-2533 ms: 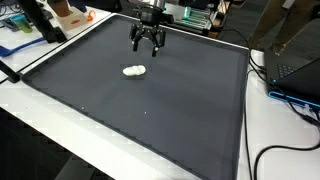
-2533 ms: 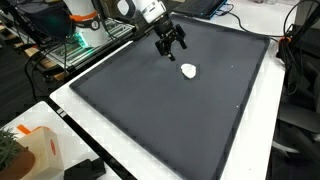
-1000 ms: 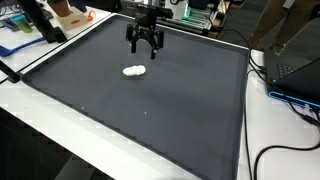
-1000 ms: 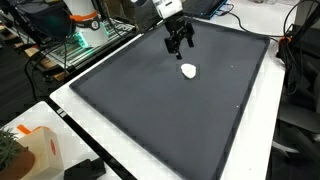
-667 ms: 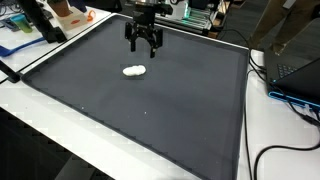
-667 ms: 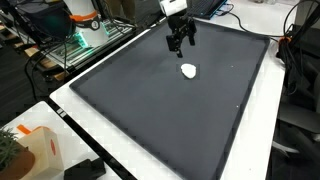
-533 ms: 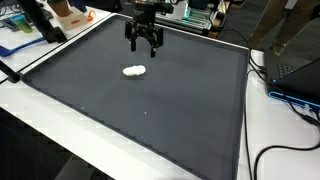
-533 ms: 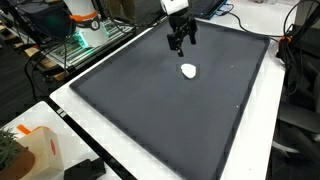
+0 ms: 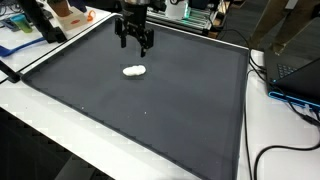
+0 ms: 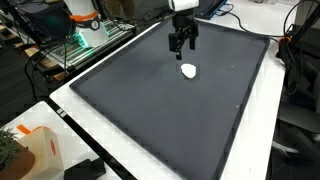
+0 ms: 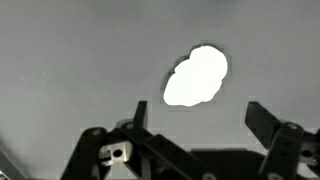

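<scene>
We see the gripper (image 9: 135, 43) wide open, holding nothing. It hangs above the mat (image 9: 150, 110), near a white lump (image 9: 134, 71).

Layout: black rectangular mat (image 9: 150, 110) lies on white table (image 9: 30, 110) and covers most of it. Small white lumpy object (image 9: 134, 71) sits on the mat, toward the far side, well apart from every edge. Black two-finger gripper (image 9: 135, 46) hangs above the mat, behind the lump and clear of it, near the far edge. Wrist view: lump (image 11: 197, 76) lies ahead of the gripper (image 11: 198, 118), not touching. Dark laptop (image 9: 297, 68) sits on the table right of the mat.
</scene>
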Available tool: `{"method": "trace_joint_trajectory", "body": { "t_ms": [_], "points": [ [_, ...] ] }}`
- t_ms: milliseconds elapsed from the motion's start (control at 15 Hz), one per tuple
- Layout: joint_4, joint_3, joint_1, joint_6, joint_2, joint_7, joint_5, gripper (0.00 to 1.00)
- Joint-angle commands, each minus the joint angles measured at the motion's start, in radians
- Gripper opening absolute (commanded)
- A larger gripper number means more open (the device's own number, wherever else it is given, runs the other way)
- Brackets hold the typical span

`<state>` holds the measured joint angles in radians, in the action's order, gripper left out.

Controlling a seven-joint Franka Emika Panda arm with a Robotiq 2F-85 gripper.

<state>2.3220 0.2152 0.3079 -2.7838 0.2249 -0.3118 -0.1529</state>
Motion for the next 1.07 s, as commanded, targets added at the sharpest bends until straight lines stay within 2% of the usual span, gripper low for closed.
{"method": "trace_joint_trajectory", "body": {
  "t_ms": [0,333,533,600,867,1000],
  "points": [
    [-0.094,-0.085,-0.039,0.167,0.021,-0.042,-0.021,1.0],
    [-0.202,-0.146,-0.09,0.296,0.047,-0.047,0.005,1.0],
    [-0.266,-0.193,-0.143,0.356,0.072,0.033,0.101,1.0],
    [-0.219,-0.176,-0.123,0.313,0.043,-0.025,0.028,1.0],
    [-0.254,-0.195,-0.145,0.331,0.063,0.011,0.075,1.0],
    [-0.324,-0.2,-0.153,0.428,0.092,0.012,0.1,1.0]
  ]
}}
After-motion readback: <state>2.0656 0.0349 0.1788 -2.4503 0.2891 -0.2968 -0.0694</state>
